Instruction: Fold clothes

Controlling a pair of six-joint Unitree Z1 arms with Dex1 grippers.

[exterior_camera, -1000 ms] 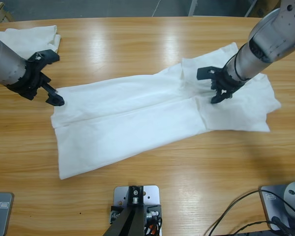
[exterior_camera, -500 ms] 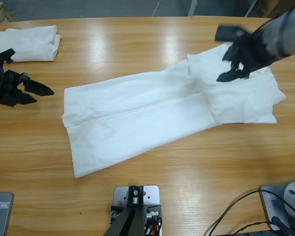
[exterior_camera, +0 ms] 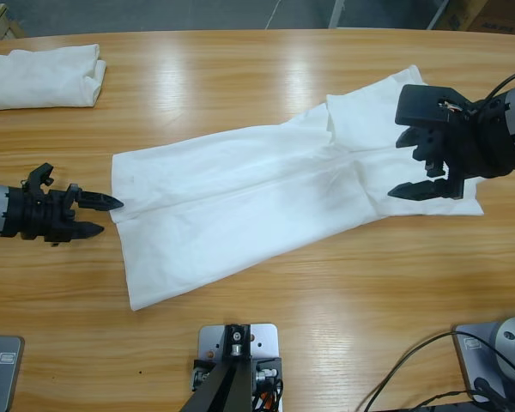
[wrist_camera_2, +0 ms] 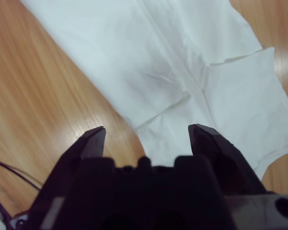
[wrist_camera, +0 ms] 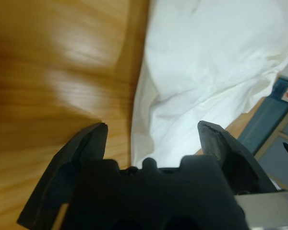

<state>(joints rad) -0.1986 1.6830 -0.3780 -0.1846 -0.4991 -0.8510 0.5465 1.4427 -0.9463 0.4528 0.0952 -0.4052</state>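
Observation:
A large white garment (exterior_camera: 266,202) lies spread flat across the table, running from lower left to upper right, with a lengthwise fold line along it. My left gripper (exterior_camera: 110,216) is open and low over the wood, its jaws pointing at the garment's left edge without touching it. In the left wrist view the left gripper (wrist_camera: 153,125) has white cloth (wrist_camera: 206,72) just ahead of its jaws. My right gripper (exterior_camera: 403,167) hangs open above the garment's right part, holding nothing. The right wrist view looks past the right gripper (wrist_camera_2: 148,128) down on that cloth (wrist_camera_2: 182,48).
A second white garment (exterior_camera: 43,75), folded, lies at the table's far left corner. Black cables (exterior_camera: 412,378) run near the front right edge. Bare wood (exterior_camera: 326,292) stretches along the front of the table.
The left gripper swung from the upper left down to the garment's left edge. The right gripper rose above the garment's right part. The garment shifted right a second ago, then stayed.

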